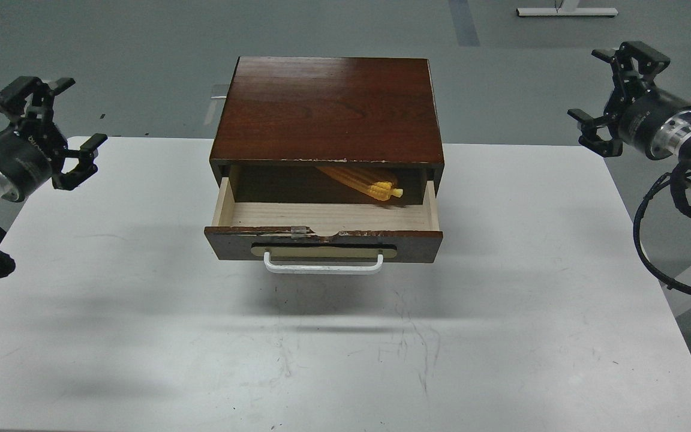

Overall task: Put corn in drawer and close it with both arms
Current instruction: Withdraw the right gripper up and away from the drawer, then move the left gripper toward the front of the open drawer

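Head view: the drawer (pixel 323 245) stands pulled out toward six o'clock from its dark wooden cabinet (pixel 327 108), at the centre of the white surface (pixel 501 336).
Corn: the corn (pixel 362 182) lies inside the drawer at the back right, half under the cabinet top, its long axis running from about ten o'clock to four o'clock.
Left pincer: the left pincer (pixel 63 120) hangs open and empty at nine o'clock of the drawer, well apart from it.
Right pincer: the right pincer (pixel 618 96) is likewise spread and empty, at two o'clock, also well apart.
Key relation: the drawer front faces six o'clock, so closing means a push toward twelve; both pincers sit behind that front, about equally far.
Handle: the white handle (pixel 323 266) runs nine to three.
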